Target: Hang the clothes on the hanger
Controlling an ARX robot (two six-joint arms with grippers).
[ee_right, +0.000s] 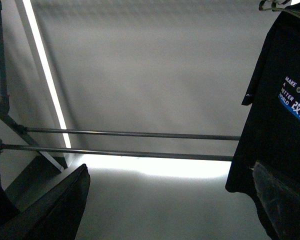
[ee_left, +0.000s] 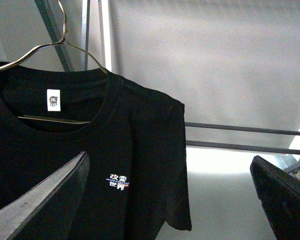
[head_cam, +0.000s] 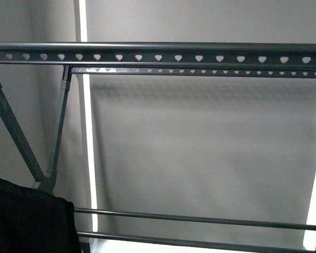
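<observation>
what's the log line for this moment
shirt: on wire hanger, low at front view's left | rack: nothing on top rails in view | left end effector: open | right end effector: open

— What does the T-shirt [ee_left: 140, 150] look like?
— It is black and short-sleeved. One side has small white Chinese characters over a coloured stripe. It hangs straight on a thin wire hanger [ee_left: 40, 47].
— And the rack [head_cam: 158, 55]?
— It is grey metal. Two top rails punched with heart-shaped holes run across high up, slanted legs [head_cam: 16, 132] stand at the left, and there are two thin bars [head_cam: 200, 219] low down. The shirt sits well below the top rails, at the lower left.
</observation>
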